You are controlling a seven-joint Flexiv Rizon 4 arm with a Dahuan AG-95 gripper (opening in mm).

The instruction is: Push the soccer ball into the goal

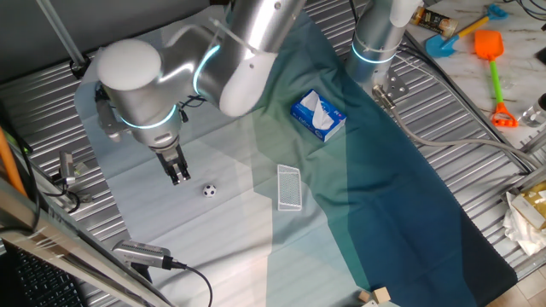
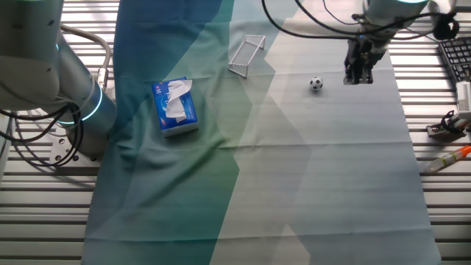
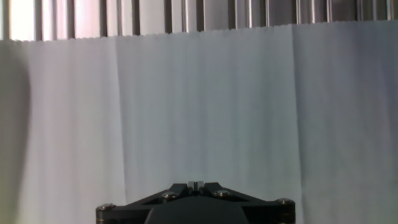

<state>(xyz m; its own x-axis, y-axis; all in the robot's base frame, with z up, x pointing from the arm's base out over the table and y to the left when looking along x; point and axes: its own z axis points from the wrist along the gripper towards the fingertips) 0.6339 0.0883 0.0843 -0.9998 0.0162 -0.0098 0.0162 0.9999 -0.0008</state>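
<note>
The soccer ball (image 1: 209,190) is a tiny white ball with black patches lying on the pale cloth; it also shows in the other fixed view (image 2: 316,84). The goal (image 1: 290,187), a small white mesh frame, stands to the ball's right, and shows in the other fixed view (image 2: 246,54). My gripper (image 1: 180,177) is shut and empty, pointing down just left of the ball, a short gap away, with the ball between it and the goal. It shows in the other fixed view (image 2: 358,76). In the hand view the gripper (image 3: 196,184) sits at the bottom edge, jaws together, over bare cloth; ball and goal are out of that view.
A blue-and-white tissue box (image 1: 318,116) lies on the green cloth behind the goal. A second arm's base (image 1: 376,43) stands at the back. A cable and camera (image 1: 141,254) lie at the front left. Toys (image 1: 490,60) lie at the far right.
</note>
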